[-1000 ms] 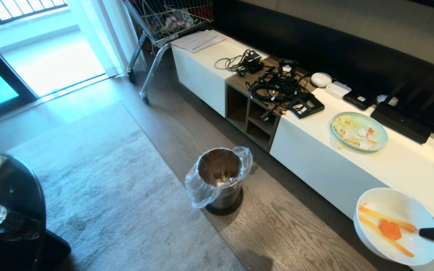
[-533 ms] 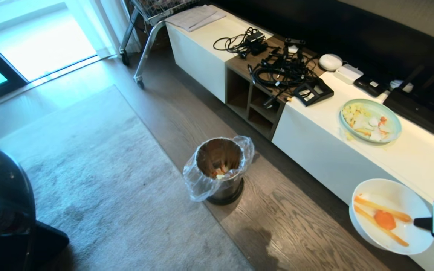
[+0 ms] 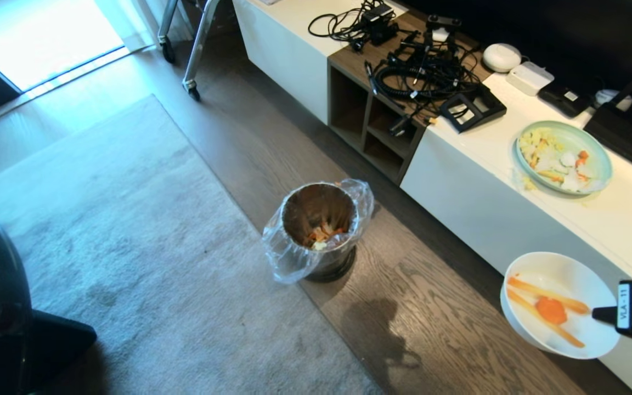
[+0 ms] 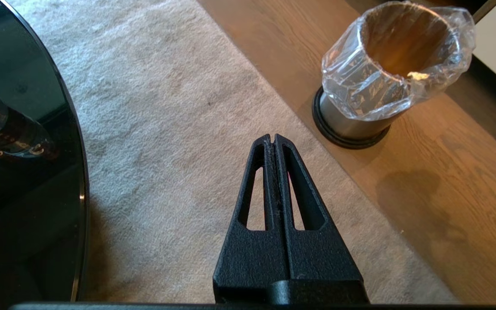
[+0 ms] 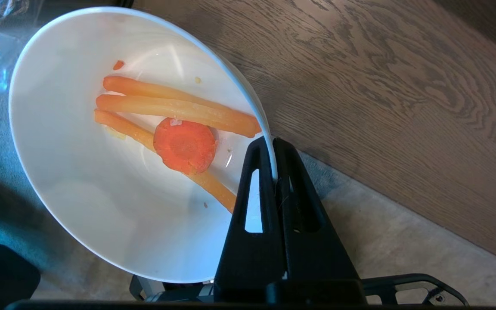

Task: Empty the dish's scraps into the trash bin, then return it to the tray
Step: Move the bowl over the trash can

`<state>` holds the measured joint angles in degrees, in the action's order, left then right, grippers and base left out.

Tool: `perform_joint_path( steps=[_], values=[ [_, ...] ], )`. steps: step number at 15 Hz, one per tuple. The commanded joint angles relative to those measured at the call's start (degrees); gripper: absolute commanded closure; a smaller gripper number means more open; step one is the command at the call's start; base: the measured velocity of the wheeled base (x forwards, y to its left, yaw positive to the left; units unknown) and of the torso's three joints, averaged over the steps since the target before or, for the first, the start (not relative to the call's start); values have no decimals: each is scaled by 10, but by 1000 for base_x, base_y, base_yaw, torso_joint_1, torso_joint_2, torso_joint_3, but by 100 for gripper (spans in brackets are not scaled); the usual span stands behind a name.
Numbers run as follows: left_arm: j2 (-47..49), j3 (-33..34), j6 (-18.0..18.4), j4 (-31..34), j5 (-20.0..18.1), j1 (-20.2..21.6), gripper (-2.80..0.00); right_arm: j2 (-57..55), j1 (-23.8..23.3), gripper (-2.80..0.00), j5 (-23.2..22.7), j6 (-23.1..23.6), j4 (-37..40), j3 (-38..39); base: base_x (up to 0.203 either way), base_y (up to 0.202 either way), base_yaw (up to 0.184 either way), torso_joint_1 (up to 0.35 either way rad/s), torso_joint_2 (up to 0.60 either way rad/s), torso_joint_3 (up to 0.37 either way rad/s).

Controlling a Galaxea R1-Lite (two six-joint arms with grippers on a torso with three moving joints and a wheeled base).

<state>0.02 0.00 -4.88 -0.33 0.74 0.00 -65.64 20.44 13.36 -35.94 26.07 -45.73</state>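
Moved: whole head view has tipped further down since a second ago, so that's the camera, not the stuff; the dish has slid a touch toward 9 o'clock in the picture, still pinched by the right gripper.
Right gripper (image 3: 596, 315): at about 4 o'clock of the head view, clamped tight on the dish's rim, one finger inside and one outside.
Dish (image 3: 560, 305): white bowl held up over the wood floor (image 3: 436, 329), just off the front edge of the white bench (image 3: 513, 214).
Scraps (image 5: 175, 125): three orange strips plus a round slice, lying in the bowl.
Trash bin (image 3: 319, 230): on the floor at 9 o'clock from the dish, well apart, bag folded over the rim, orange bits already inside.
Left gripper (image 4: 272, 140): fingers pressed together, holding nothing, over the rug (image 4: 166, 107).
Green plate (image 3: 564, 157): on the bench at 12 o'clock from the dish, food on it.
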Motion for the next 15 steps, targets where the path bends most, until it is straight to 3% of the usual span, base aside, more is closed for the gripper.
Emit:
perform_joint_path(
  steps=[1,9,15],
  values=[
    [0,0,0,0,0,0,0,-3,0,0,0,-2,2,-2,0,0,0,1,4,-205],
    [0,0,0,0,0,0,0,-8,0,0,1,-2,-15,-1,0,0,0,1,3,-196],
    [0,0,0,0,0,0,0,-20,0,0,2,30,-91,0,0,0,0,2,2,-195]
  ],
)
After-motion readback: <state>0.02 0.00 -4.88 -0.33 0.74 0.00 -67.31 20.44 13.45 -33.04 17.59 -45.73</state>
